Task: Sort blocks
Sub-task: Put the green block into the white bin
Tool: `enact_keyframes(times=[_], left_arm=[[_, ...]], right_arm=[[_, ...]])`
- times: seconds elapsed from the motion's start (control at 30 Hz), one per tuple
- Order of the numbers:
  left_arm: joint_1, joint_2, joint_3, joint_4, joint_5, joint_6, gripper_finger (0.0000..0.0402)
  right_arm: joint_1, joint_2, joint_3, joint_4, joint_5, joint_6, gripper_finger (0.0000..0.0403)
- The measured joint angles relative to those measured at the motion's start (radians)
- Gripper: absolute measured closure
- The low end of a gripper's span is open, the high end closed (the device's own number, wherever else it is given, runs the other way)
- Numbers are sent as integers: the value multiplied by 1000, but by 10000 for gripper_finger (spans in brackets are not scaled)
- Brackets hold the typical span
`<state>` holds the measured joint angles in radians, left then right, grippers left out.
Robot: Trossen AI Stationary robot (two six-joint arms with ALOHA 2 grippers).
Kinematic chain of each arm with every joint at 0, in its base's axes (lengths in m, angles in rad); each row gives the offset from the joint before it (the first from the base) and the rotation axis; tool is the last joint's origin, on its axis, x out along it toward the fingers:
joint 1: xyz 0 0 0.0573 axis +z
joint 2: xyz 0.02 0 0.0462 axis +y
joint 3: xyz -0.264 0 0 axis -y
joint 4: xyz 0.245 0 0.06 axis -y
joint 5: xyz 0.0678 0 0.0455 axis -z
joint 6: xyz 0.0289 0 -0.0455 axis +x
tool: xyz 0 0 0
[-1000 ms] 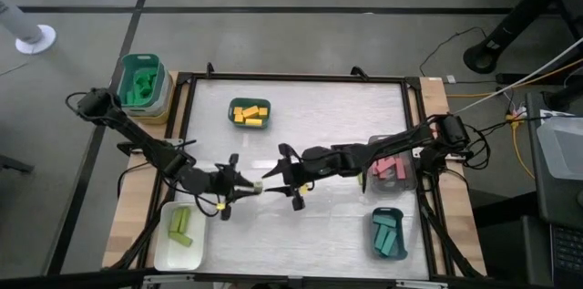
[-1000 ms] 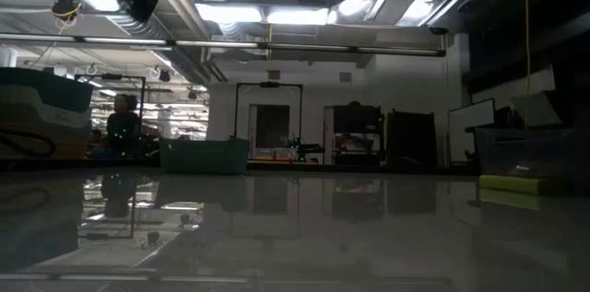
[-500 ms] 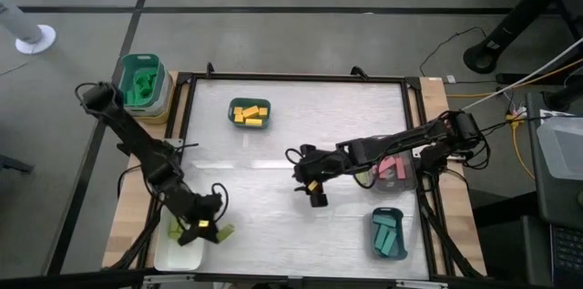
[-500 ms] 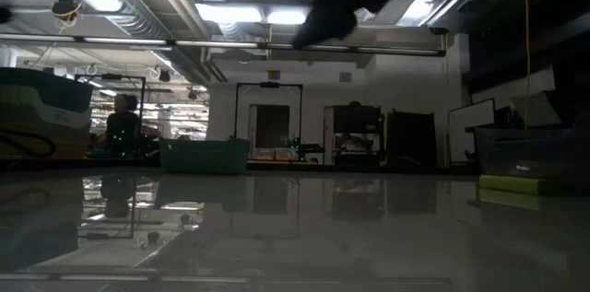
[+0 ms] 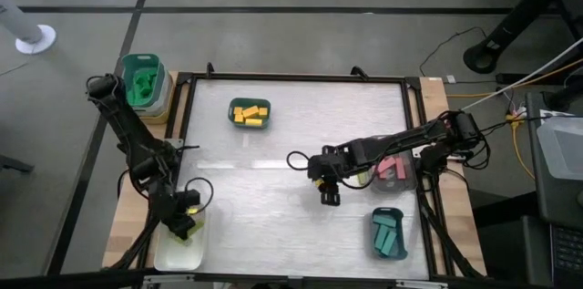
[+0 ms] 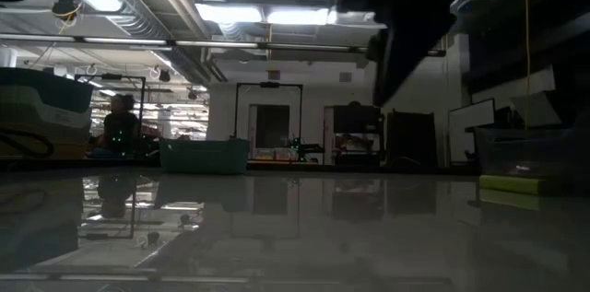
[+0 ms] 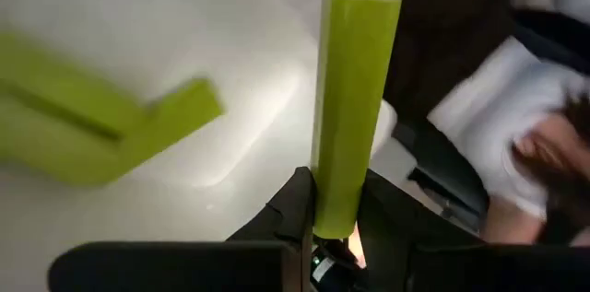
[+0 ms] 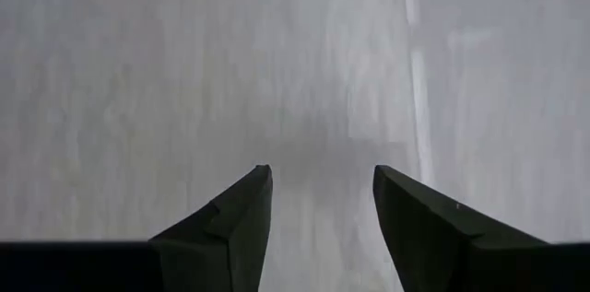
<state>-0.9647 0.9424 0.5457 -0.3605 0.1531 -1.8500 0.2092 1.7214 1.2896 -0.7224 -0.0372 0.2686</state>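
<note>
Left gripper (image 7: 336,227) hangs over the white tray (image 5: 162,251), fingers pinched tight on the lower end of a lime bar (image 7: 352,99) that sticks straight out past the tips. Below the gripper, inside the tray, lie three more lime bars (image 7: 101,131), two side by side and a third at an angle against them. Step in hand looks like the drop into the tray: best to come lower so the bar falls short, aim for bare tray floor beside the three lying there, not on top of them, then open fully and lift straight up so the tips don't drag it out. The bar is a smooth, matte, square-edged stick, probably light plastic, so it may bounce or roll on the glossy rounded tray. Right gripper (image 8: 323,204) hovers empty over bare table (image 5: 301,125), jaws about half open, nothing between them; the pink tray (image 5: 393,170) sits just behind its arm, the teal tray (image 5: 388,234) off to one side, the yellow tray (image 5: 250,113) well ahead across the table. Pink, teal and yellow blocks already lie sorted in these. Table top is pale, brushed, slightly reflective. A loose lime block still lies on it beside the pink tray, so this bar isn't the last.
</note>
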Motion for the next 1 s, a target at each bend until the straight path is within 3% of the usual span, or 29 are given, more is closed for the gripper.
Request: enact_keyframes(times=[0.13, 0.5, 1.0], left_arm=[[-5, 3, 0, -64, -2, -79, 349], [-4, 4, 0, -187, -9, -54, 348], [-4, 19, 0, -186, -8, -107, 335]], right_arm=[[0, 0, 0, -73, 0, 76, 212], [0, 0, 0, -100, 0, 101, 212], [0, 1, 0, -104, 0, 101, 212]])
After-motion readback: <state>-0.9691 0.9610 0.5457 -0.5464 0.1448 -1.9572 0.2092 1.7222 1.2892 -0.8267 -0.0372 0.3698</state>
